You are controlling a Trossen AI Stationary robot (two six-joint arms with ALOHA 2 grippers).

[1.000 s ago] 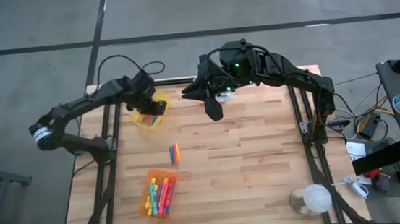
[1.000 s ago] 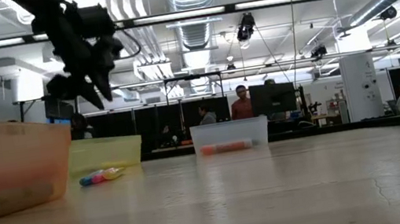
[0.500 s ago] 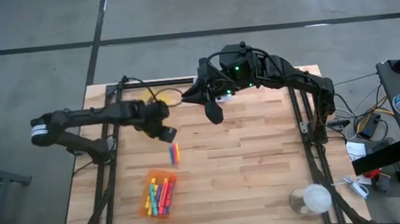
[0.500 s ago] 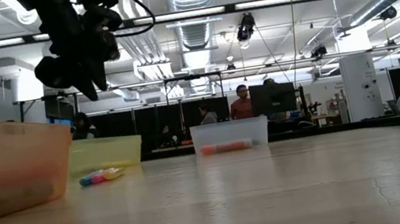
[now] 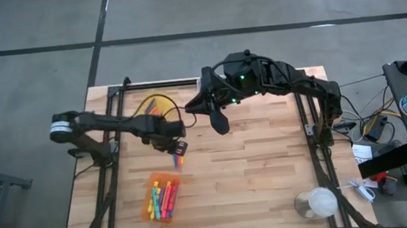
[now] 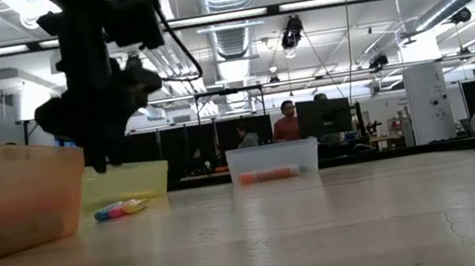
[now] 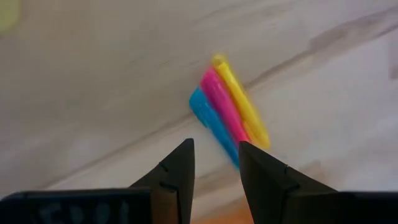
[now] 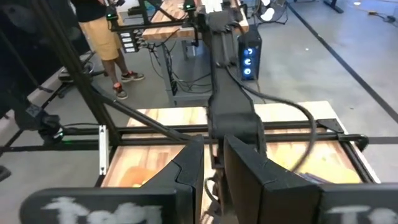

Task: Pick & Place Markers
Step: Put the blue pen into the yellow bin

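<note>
Three loose plastic markers (image 7: 227, 106), blue, pink and yellow, lie side by side mid-bench, just ahead of the left gripper (image 7: 214, 165), whose narrowly parted, empty fingers sit slightly askew of their long axis.

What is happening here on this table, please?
The left gripper hangs open above three loose markers lying side by side on the wooden table. It holds nothing. The orange bin already contains several markers. The right gripper waits near the table's far edge, empty.
</note>
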